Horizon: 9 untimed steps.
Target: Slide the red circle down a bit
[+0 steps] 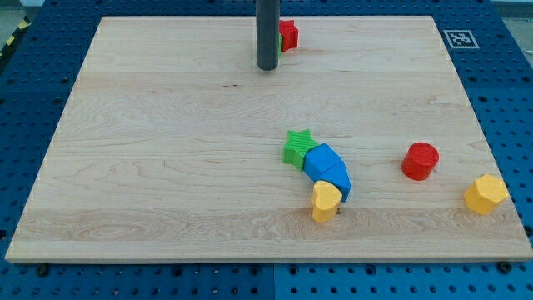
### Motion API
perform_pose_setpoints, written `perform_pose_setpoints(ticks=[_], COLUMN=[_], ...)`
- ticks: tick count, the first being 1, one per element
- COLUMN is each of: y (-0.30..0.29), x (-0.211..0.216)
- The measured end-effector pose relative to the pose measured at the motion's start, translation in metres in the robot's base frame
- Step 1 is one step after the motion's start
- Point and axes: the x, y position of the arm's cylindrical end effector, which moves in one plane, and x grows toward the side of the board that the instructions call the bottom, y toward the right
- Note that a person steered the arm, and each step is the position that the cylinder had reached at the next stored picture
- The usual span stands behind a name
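Wooden worktop (pixel 166 167) fills the frame, and we carry no jaws, only a rod whose tip (pixel 266 68) rests near the upper middle, just left of a red block (pixel 288 34) and a sliver of green behind it. Our target, the red circle (pixel 420 161), lies well apart, toward the lower right of our tip; we judge we must get above it. It is a short, bright cylinder, standing free, with a yellow block (pixel 485 194) nearby.

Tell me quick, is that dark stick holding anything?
My tip: no gripper, holds nothing; at the view's top beside a red block, far from the red circle.
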Motion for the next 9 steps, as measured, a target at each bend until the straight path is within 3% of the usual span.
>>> perform_pose_setpoints(ticks=[1,3,5,7,8,9], y=[-0.002,-0.002,0.030,0.133,0.169,0.169], x=[-0.019,-0.019,0.051,0.102,0.149,0.194])
